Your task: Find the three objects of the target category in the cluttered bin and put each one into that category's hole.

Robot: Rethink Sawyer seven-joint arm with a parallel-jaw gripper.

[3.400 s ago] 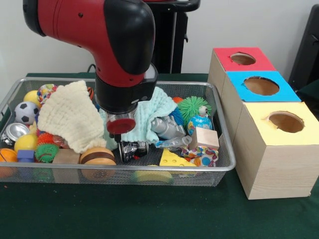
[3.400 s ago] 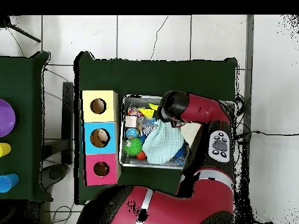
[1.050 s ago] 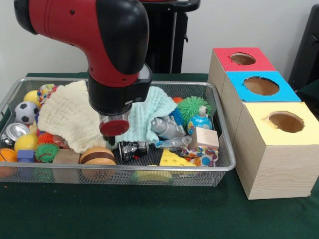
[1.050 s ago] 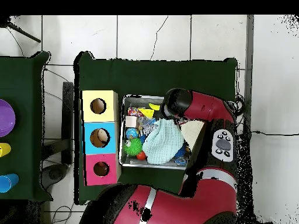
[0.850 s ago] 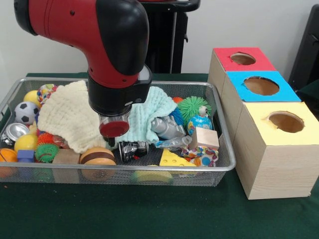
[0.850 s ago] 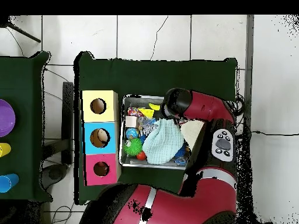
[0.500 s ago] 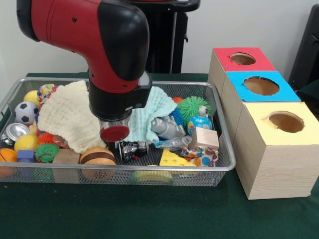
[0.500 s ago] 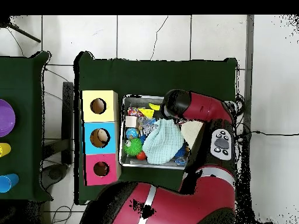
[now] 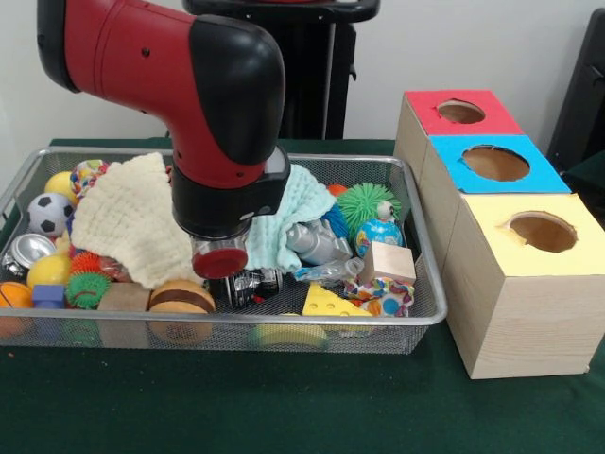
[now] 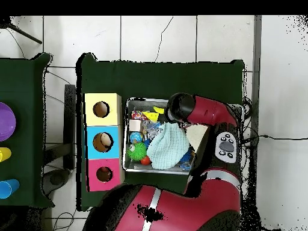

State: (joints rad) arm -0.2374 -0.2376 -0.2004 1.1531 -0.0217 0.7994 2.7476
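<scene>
Over the wire bin [image 9: 416,317], gripper [image 9: 219,263] is low by the small dark can [image 9: 248,284]; can't tell its state. Target category unclear, nothing visibly carried, three box holes [image 9: 495,163] look empty, so sorting seems unfinished.

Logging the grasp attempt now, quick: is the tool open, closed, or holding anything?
Tool: open or closed cannot be told, the arm's wrist hides it; nothing seen held, low in the bin beside the cream cloth.
</scene>
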